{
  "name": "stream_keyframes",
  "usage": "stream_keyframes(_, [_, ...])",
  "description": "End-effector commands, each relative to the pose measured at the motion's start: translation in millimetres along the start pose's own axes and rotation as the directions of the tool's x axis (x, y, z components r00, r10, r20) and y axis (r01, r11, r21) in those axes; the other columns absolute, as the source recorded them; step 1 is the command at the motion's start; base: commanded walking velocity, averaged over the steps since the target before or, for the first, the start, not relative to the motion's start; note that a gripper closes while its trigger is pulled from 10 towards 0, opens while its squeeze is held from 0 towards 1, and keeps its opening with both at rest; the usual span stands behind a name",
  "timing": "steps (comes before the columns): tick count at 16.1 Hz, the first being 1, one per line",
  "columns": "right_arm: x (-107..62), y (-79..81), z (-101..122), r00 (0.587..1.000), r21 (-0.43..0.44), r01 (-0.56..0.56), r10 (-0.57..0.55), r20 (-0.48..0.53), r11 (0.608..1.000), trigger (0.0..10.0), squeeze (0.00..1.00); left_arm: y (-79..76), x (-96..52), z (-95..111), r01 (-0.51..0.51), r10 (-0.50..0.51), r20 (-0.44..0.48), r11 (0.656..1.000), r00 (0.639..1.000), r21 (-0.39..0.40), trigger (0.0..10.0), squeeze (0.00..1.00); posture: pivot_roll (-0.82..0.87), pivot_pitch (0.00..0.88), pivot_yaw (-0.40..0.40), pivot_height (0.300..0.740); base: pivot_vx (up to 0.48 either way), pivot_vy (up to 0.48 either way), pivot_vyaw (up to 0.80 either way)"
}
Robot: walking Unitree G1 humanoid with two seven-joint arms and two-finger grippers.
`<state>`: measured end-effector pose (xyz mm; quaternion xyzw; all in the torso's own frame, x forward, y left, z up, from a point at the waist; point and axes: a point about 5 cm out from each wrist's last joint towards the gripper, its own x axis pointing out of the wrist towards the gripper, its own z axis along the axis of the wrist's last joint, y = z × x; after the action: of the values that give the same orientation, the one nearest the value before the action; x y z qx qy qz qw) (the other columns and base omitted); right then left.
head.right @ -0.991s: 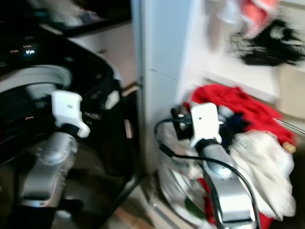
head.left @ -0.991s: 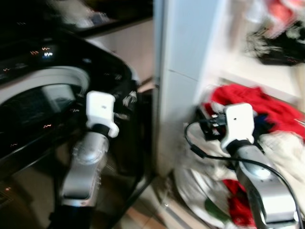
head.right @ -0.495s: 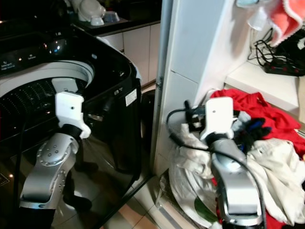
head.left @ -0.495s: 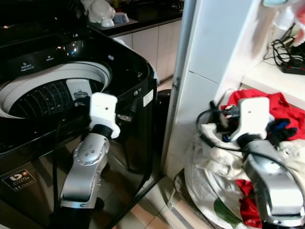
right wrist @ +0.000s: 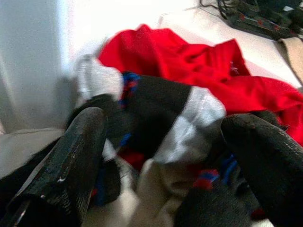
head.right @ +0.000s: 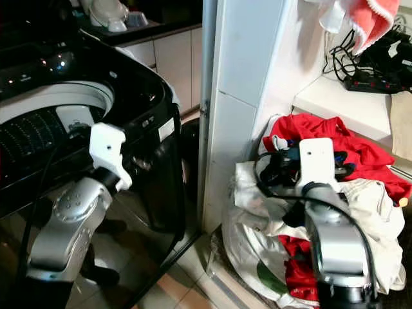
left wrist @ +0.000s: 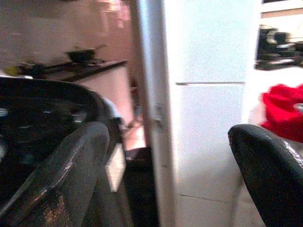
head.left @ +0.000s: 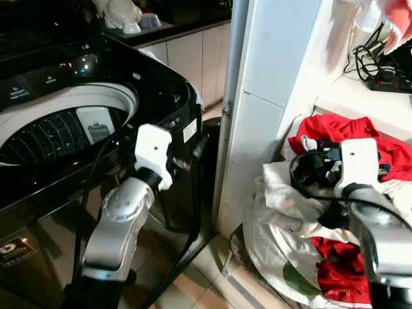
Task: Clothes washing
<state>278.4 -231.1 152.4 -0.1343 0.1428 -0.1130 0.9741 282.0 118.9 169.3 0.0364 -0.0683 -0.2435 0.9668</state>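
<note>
An open top-loading washer (head.left: 71,122) stands beside the left gripper (left wrist: 165,179), whose jaws are spread and empty, aimed past the machine's corner at a white pillar (head.left: 270,96). Across the pillar, the right gripper (right wrist: 163,142) hangs with jaws spread over the laundry pile (head.left: 309,212), a black-and-grey garment (right wrist: 156,109) between them and a red shirt (right wrist: 189,61) just beyond.

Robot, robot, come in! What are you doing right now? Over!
Right gripper open over laundry pile. Left gripper open, beside washing machine. White wall between.
</note>
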Motion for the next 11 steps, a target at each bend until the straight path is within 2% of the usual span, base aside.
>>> stream_keyframes(1, [1.4,-14.2,0,0.997,0.001,0.076,-0.076,-0.023,0.997,10.0,1.0,-5.7,-4.6,5,0.091,-0.091,0.012,0.996,0.996,-0.007,10.0,0.0,-0.08,0.0,-0.002,0.74,0.0,0.0,0.0])
stream_keyframes(2, [0.8,-19.0,-2,0.994,0.012,0.101,-0.1,-0.042,0.995,10.0,1.0,-9.5,-8.2,6,0.149,-0.149,0.013,0.989,0.989,-0.008,10.0,0.0,-0.08,0.0,-0.004,0.74,0.0,0.0,0.0])
stream_keyframes(4, [-1.5,-18.3,-9,0.993,0.041,0.087,-0.084,-0.078,0.995,10.0,1.0,-16.5,-13.3,8,0.234,-0.234,0.02,0.972,0.972,-0.003,10.0,0.0,-0.08,0.0,-0.004,0.74,0.0,0.0,0.0])
stream_keyframes(7, [-19.7,-26.1,-11,0.989,0.113,0.105,-0.092,-0.114,0.988,10.0,1.0,-23.4,-22.0,13,0.349,-0.349,0.02,0.936,0.937,-0.049,10.0,0.0,-0.08,0.0,-0.003,0.74,0.0,0.0,0.0])
stream_keyframes(11, [-41.8,-33.0,-5,0.986,0.094,0.138,-0.128,-0.103,0.986,10.0,1.0,-16.5,-22.0,15,0.331,-0.331,0.018,0.942,0.943,-0.044,10.0,0.0,-0.09,0.0,0.002,0.74,0.0,0.0,0.0])
